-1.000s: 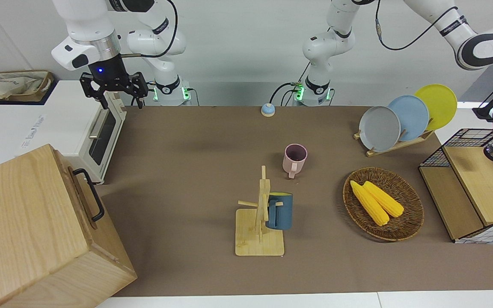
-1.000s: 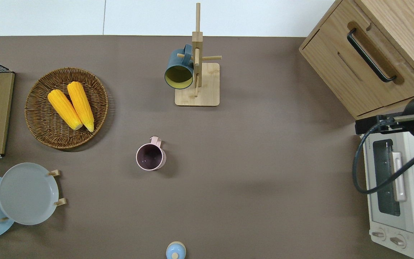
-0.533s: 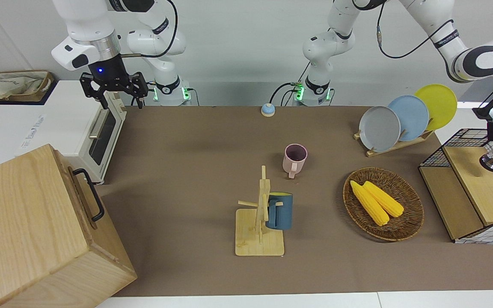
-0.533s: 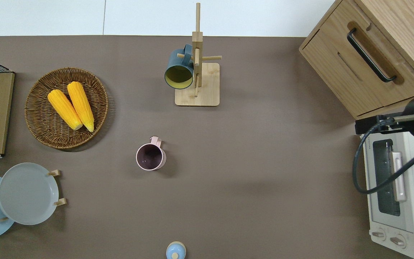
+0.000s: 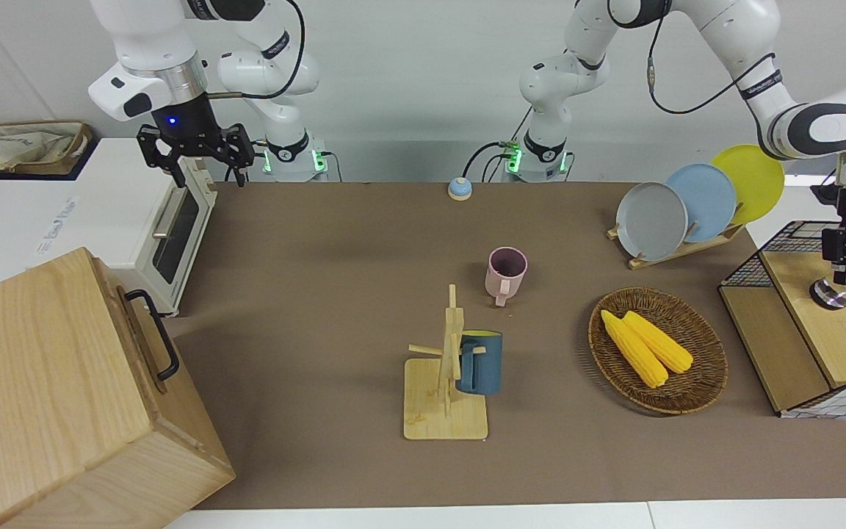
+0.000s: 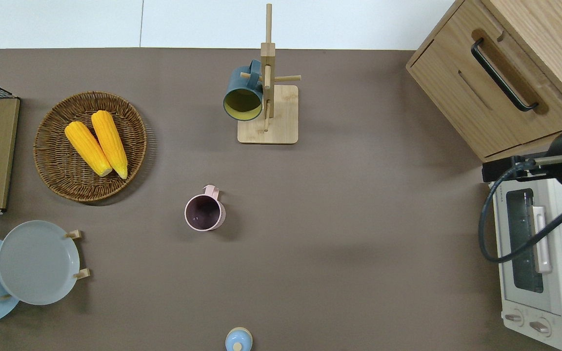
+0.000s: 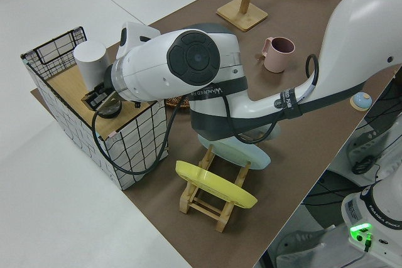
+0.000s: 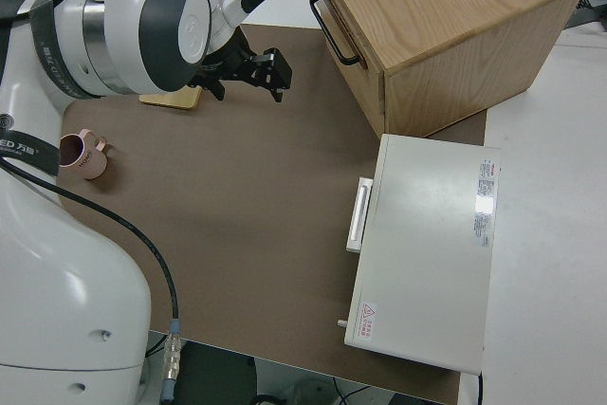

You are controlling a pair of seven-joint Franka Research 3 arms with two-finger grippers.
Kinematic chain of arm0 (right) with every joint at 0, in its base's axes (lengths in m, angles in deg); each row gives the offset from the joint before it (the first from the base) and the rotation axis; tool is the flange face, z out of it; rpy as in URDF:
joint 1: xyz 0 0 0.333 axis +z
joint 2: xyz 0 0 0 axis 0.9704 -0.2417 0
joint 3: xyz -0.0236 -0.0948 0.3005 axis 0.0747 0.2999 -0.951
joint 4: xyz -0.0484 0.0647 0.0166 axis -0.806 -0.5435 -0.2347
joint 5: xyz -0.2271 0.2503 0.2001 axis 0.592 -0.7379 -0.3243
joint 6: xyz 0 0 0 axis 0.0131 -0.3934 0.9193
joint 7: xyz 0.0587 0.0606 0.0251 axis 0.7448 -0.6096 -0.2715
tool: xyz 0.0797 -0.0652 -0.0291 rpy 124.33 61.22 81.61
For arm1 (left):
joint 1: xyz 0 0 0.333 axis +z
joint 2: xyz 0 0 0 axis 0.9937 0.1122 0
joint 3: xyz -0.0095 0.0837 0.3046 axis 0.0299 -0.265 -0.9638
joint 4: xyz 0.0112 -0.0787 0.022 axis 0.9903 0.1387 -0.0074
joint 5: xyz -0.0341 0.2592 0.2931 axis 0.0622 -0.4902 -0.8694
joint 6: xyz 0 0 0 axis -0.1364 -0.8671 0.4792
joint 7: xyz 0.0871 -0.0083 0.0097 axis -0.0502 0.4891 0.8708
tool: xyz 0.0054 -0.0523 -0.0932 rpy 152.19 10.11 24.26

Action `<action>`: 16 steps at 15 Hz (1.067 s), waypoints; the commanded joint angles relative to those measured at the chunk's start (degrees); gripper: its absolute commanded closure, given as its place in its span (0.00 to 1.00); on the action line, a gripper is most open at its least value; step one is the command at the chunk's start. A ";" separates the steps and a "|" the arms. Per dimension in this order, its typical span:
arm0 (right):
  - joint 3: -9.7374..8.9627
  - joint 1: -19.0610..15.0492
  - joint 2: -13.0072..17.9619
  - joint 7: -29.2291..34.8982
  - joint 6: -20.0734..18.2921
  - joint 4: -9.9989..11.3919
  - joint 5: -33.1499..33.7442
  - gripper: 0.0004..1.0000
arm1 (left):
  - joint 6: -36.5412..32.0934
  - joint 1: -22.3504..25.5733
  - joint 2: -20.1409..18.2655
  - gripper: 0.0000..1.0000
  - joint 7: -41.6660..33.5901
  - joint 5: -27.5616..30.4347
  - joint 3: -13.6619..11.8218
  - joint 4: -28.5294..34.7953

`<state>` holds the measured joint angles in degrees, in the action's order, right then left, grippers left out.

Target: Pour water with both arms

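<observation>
Left gripper at the wire rack

The left gripper (image 5: 836, 269) hung over a white cup (image 7: 89, 60) on the wire rack (image 5: 797, 234), still gripping it. The right arm, fingers spread and empty, sat parked. The pink mug (image 6: 205, 212) stood mid-table.

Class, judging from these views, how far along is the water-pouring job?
Done: the white container has been lowered onto the wire rack. The pink mug stands alone on the mat, with nothing held over it.
In hand: the left gripper hangs at the wire shelf, gripping a white cylinder.
Left: letting go of the container, drawing back. The right gripper is parked.
</observation>
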<state>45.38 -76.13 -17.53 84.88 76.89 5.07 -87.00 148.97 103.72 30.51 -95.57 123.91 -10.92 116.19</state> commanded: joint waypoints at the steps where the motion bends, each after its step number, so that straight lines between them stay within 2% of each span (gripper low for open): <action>1: -0.02 -0.23 1.02 -0.91 -0.14 0.90 -0.27 0.01 | 1.31 0.05 0.69 0.00 -1.41 1.10 0.64 -1.58; 6: -0.02 -0.23 1.02 -0.91 -0.23 0.90 -0.27 0.01 | 1.31 -0.30 0.42 0.00 0.17 0.31 0.64 -1.67; 7: -0.02 -0.23 1.02 -0.91 -0.23 0.90 -0.27 0.01 | 1.31 -0.30 0.25 0.00 0.61 -1.52 0.47 -1.67; 9: -0.02 -0.23 1.02 -0.91 -0.23 0.90 -0.27 0.01 | 0.79 -0.30 -0.19 0.00 6.11 -7.39 0.29 -1.67; 11: -0.02 -0.23 1.02 -0.91 -0.23 0.90 -0.18 0.01 | -1.13 -0.30 -1.68 0.00 16.03 -18.63 0.55 -1.93; 12: -0.02 -0.23 1.02 -0.91 -0.23 0.90 -0.27 0.01 | -3.59 -0.30 -2.21 0.00 19.38 -20.24 0.55 -2.63; 16: -0.02 -0.23 1.02 -0.91 -0.23 0.90 -0.18 0.01 | -12.21 -0.21 -2.48 0.00 20.74 -20.52 -0.50 -5.79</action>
<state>45.38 -76.13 -17.53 84.88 76.89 5.07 -87.00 142.38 103.49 28.35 -76.84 105.18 -10.50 112.57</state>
